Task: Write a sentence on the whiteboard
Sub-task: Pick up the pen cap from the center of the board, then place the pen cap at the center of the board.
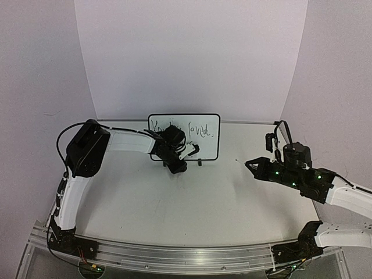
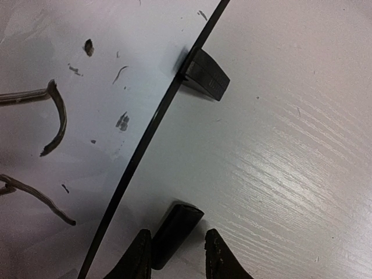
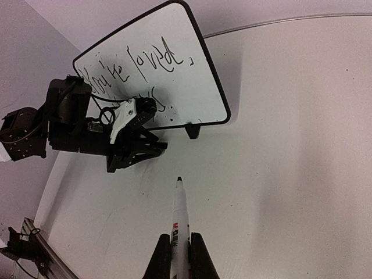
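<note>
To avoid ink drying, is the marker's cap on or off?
Off: the marker in the right claw shows a bare dark tip.

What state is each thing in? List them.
Whiteboard: upright on its feet, written on.
Sentence: partly hidden by the left claw.
Marker: uncapped, held clear of board.
Left claw: open, straddling a foot.
Right claw: shut on marker.
</note>
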Available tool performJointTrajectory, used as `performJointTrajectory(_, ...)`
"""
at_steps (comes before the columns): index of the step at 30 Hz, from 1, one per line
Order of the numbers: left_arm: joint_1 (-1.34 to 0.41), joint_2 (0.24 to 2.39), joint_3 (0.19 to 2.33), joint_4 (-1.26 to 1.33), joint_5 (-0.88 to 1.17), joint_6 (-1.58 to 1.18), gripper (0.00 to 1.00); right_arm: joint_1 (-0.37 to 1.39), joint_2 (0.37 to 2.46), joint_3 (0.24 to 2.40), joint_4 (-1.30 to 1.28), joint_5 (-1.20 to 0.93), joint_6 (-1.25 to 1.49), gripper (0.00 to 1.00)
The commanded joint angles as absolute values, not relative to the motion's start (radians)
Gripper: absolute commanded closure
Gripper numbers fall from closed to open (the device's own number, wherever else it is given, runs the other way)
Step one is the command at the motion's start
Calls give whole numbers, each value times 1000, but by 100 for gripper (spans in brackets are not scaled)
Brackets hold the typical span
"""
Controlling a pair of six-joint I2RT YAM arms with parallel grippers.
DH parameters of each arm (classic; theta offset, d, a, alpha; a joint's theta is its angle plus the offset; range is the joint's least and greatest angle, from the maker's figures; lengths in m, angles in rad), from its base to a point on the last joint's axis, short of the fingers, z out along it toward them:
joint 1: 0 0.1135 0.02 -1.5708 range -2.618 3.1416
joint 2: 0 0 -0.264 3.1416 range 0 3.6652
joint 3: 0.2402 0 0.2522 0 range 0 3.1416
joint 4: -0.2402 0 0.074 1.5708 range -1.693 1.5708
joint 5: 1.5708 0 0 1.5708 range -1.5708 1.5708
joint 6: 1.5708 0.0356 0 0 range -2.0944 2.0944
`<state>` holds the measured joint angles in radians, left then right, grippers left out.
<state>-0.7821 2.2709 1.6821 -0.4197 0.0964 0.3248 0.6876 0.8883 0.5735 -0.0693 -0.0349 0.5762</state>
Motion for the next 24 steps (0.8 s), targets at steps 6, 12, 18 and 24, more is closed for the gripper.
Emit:
performJointTrajectory(6, -781, 2238, 1621, -470, 111, 329, 79, 687, 890, 572, -59, -19, 574, 100)
performJointTrajectory(12, -789, 2153, 1468, -441, 108, 235, 86, 687, 893, 574, -60, -20, 574, 100)
performJointTrajectory(18, -823, 2027, 1315, -428, 43, -65, 89, 686, 898, 573, -60, -23, 573, 100)
performJointTrajectory(24, -886, 1916, 1185, -504, -104, -443, 87, 688, 913, 568, -46, -28, 575, 100)
